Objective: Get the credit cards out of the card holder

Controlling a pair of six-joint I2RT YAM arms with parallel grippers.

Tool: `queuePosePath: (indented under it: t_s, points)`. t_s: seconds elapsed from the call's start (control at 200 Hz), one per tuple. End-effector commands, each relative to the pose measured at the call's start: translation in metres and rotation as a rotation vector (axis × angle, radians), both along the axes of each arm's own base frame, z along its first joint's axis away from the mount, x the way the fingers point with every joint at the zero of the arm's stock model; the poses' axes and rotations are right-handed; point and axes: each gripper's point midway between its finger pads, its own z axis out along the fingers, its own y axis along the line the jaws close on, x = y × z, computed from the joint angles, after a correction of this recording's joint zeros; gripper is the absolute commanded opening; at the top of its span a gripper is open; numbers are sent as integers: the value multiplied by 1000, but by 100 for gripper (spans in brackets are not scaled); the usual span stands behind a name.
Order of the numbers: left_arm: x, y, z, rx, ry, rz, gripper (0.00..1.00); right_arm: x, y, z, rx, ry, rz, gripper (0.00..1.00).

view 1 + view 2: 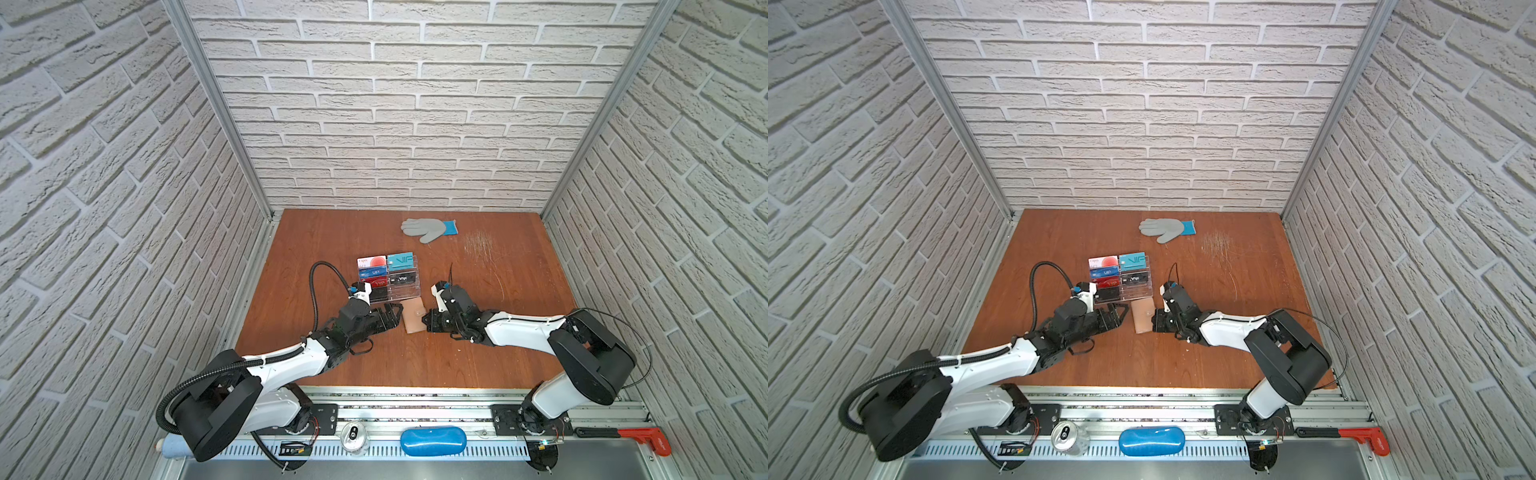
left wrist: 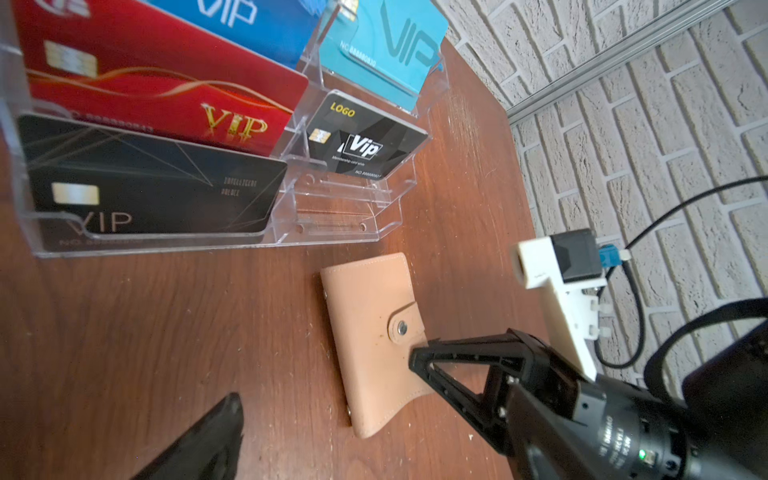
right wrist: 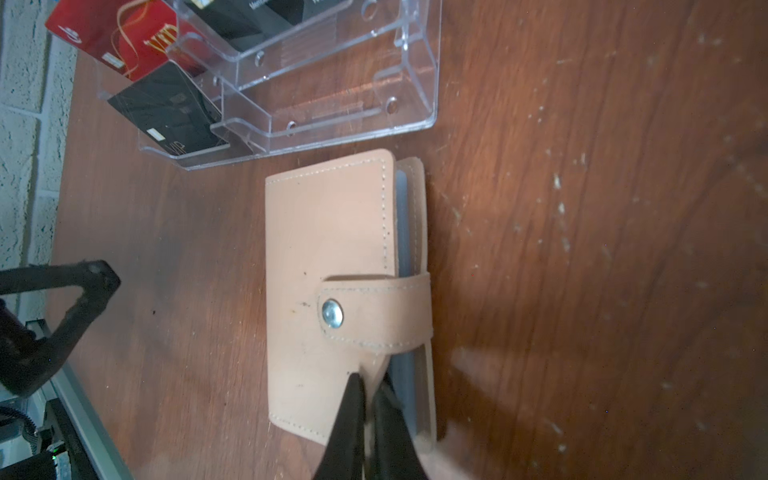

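Observation:
The card holder is a tan wallet lying on the table, its snap strap fastened. My right gripper is shut on the edge of its top cover, beside grey-blue sleeve pages. On the wallet's other side my left gripper stands open and holds nothing; one of its fingertips hovers over bare wood. Several credit cards stand in a clear acrylic stand just behind the wallet: red, black, teal and others.
A grey glove with a blue cuff lies near the back wall. On the front rail sit a can, a blue case and a red clamp. Brick-pattern walls close in three sides.

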Motion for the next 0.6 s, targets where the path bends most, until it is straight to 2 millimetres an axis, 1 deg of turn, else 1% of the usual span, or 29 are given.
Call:
queuePosePath:
  t_s: [0.0,0.065,0.15,0.27,0.41,0.595]
  points:
    - [3,2,15,-49,-56,15,98,-14,-10,0,-43,23,8,6]
    - [2,4,14,-49,-57,18,98,-13,-9,8,-32,2,13,6]
    - [2,4,12,-54,-56,19,98,-14,-2,22,17,-21,35,6]
    - [2,3,12,-86,-59,25,98,-7,9,42,90,-66,45,6]
    - [1,7,26,-135,-96,40,98,0,31,70,190,-94,80,6]
    - [6,19,45,-166,-162,71,98,8,47,104,229,-148,111,6]
